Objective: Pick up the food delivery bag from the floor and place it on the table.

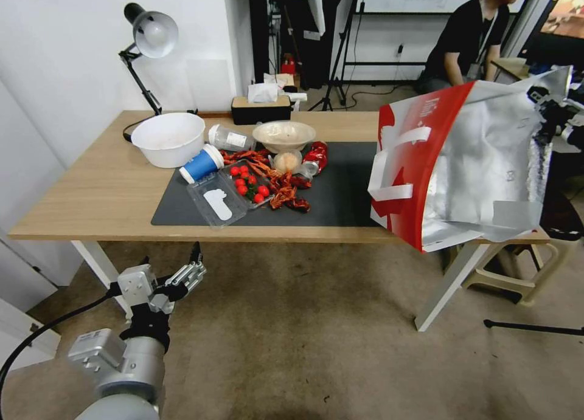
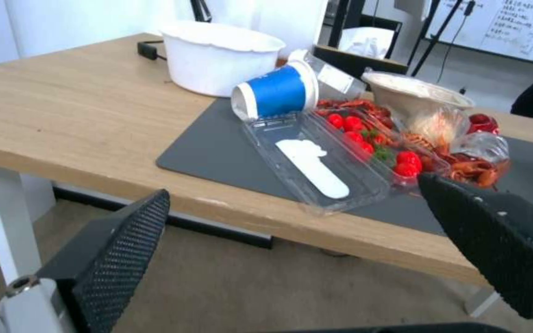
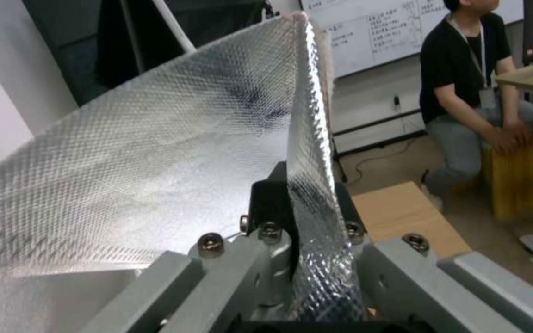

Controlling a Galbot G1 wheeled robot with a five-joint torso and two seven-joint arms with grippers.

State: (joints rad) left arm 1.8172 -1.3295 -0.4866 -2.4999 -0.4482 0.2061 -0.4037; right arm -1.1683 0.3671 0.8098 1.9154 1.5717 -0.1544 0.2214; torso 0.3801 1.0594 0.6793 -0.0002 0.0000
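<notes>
The left end effector (image 1: 182, 277) sits nearest the head camera, low and in front of the desk's (image 1: 91, 189) near left corner, above the floor (image 1: 292, 347), its two dark fingers spread wide with nothing between them; it looks idle. The bag (image 1: 462, 165) is already off the floor, hanging at the desk's right end, tilted so its open mouth and foil lining face the robot, its red side panel and white handles turned toward the middle of the desk. Its lowest corner overhangs the near right edge of the desk, and whether that corner touches the wood cannot be told. The right end effector (image 3: 291, 217) holds it from the far right, fingers pressed together on the foil-lined rim, which runs up through the clamp in the right wrist view. So the bag hangs leftward and down from that clamp, its long side running roughly along the desk's depth. Setting it down seems to call for carrying it inward and left onto the dark mat's (image 1: 340, 189) bare right part. Further left on the mat the way is crowded by a tipped blue cup (image 1: 202, 163), a clear tray (image 1: 218, 201) of tomatoes (image 1: 252, 188), crayfish (image 1: 286, 192) and two bowls, well apart from the bag.
</notes>
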